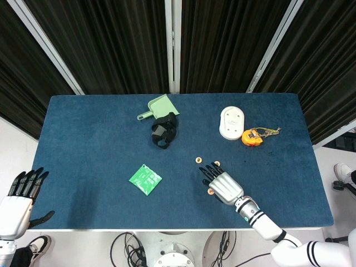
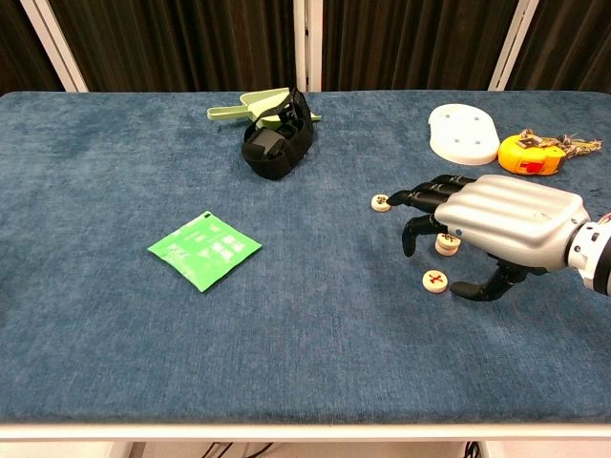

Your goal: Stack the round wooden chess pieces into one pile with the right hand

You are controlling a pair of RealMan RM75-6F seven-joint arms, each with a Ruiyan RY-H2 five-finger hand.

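The round wooden chess pieces [image 2: 435, 281] lie loose on the blue table [image 2: 286, 324], right of the green packet [image 2: 204, 250]. My right robot hand [image 2: 496, 229] hovers over them, fingers spread, holding nothing. My left robot hand [image 1: 19, 196] hangs open off the table's edge.

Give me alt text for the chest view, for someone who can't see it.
The right hand, fingers spread, hovers over round wooden chess pieces on a blue table. Further left lie a green packet and a black strap; a white oval lid sits behind.
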